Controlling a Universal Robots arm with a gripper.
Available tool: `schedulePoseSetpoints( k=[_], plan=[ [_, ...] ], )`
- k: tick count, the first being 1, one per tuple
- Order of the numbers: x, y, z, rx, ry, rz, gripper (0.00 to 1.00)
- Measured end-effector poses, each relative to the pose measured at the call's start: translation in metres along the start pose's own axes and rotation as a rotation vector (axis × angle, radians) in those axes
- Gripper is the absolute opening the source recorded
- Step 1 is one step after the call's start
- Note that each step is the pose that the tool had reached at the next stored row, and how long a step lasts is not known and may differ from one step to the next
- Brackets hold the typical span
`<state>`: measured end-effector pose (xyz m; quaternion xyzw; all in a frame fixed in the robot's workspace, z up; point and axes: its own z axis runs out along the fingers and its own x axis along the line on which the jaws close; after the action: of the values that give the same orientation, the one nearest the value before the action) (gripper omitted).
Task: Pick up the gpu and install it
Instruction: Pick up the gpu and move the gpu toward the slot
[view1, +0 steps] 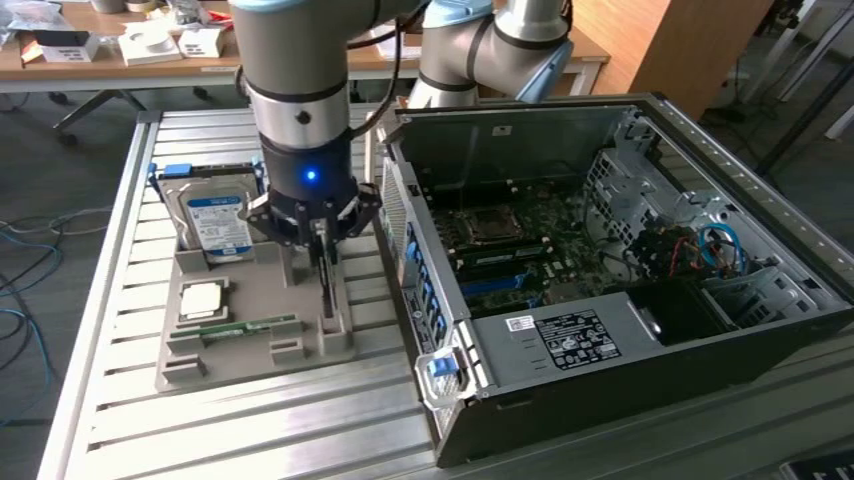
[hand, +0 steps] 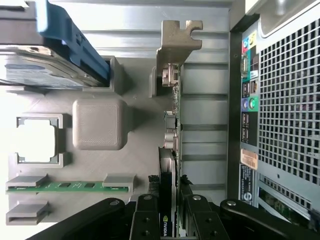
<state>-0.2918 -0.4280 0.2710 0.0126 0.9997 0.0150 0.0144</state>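
The gpu (view1: 326, 285) is a thin dark card held on its edge just above a slot of the grey holder tray (view1: 254, 355), close to the computer case. In the wrist view the gpu (hand: 172, 125) runs away from the camera and ends in its grey metal bracket (hand: 177, 40). My gripper (view1: 322, 250) comes straight down over the card. Its black fingers (hand: 147, 215) press on both faces of the near end, so the gripper (hand: 170, 212) is shut on the gpu. The card's lower edge has come up out of the tray's slot.
The open computer case (view1: 601, 260) lies on its side just to the exterior view's right of the tray, motherboard (view1: 514, 250) exposed. The tray holds a hard drive (view1: 216, 222), a processor (view1: 203, 300) and a green memory stick (view1: 247, 328). All rest on a slatted metal table (view1: 267, 430).
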Motion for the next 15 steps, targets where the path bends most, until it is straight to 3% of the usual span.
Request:
schedulePoseSetpoints(
  k=[15],
  plan=[
    [-0.002,0.0020,-0.0673,0.0000,0.0001,0.000,0.26]
  ],
)
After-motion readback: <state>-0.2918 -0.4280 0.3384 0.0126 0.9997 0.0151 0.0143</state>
